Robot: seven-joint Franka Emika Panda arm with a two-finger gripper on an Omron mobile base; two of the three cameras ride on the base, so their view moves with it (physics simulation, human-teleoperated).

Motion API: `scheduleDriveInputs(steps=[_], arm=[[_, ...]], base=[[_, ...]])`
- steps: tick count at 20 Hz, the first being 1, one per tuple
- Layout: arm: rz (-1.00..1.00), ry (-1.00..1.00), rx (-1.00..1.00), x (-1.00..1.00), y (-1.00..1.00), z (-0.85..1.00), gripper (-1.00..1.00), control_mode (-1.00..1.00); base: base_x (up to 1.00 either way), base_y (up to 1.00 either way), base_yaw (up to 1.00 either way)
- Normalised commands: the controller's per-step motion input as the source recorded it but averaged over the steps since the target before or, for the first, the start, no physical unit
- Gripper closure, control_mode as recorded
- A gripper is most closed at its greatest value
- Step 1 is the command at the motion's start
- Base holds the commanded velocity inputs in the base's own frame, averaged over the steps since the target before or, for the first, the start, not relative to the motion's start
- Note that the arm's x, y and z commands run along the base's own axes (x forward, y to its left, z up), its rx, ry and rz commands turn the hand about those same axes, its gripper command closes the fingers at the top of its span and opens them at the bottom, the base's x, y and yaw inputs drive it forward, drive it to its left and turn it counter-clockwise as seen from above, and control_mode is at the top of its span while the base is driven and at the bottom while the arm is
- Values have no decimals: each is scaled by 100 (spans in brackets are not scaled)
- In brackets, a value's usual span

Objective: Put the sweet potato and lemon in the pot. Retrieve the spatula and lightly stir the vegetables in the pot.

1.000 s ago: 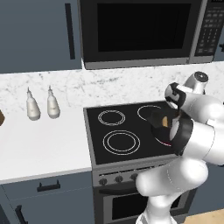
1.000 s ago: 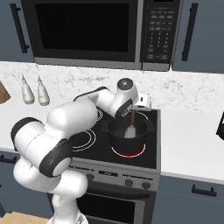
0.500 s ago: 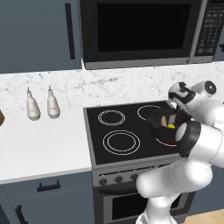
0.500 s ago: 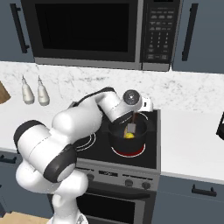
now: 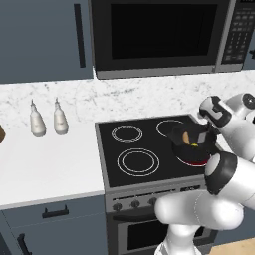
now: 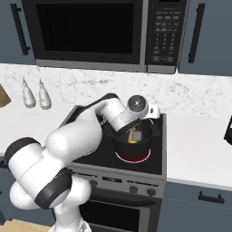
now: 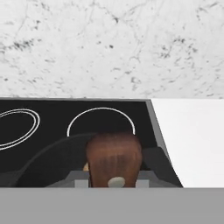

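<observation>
The dark pot (image 6: 130, 146) stands on the stove's front right burner, which glows red. Inside it lie the yellow lemon (image 6: 132, 142) and the orange-brown sweet potato (image 5: 185, 137). My gripper (image 6: 142, 122) hangs over the pot's far rim, shut on the spatula's reddish-brown handle (image 7: 113, 158). The grey blade (image 6: 136, 135) reaches down into the pot next to the lemon. In the hand view the handle runs between my fingertips (image 7: 81, 183), with the pot's dark rim (image 7: 48, 162) below it.
Two white bottles (image 5: 37, 121) (image 5: 60, 118) stand on the counter left of the stove. A microwave (image 5: 159, 35) hangs above the cooktop (image 5: 134, 162). A black object (image 6: 228, 129) sits at the right counter edge, and a brown one (image 6: 2, 95) at the far left.
The hand has swung a little to the right over the pot with the spatula. The blade has shifted inside the pot, and the lemon now shows beside it.
</observation>
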Motion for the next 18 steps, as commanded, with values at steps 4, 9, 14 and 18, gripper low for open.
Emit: scheduleDriveInputs(steps=[4, 9, 14, 18], arm=[[0, 9, 0, -30, 3, 11, 100, -100], [1, -1, 0, 35, 17, 16, 100, -100], [5, -1, 2, 44, 26, -3, 100, -100], [5, -1, 0, 18, 22, -37, 100, -100]], base=[[0, 0, 0], [0, 0, 0], [0, 0, 0], [0, 0, 0]])
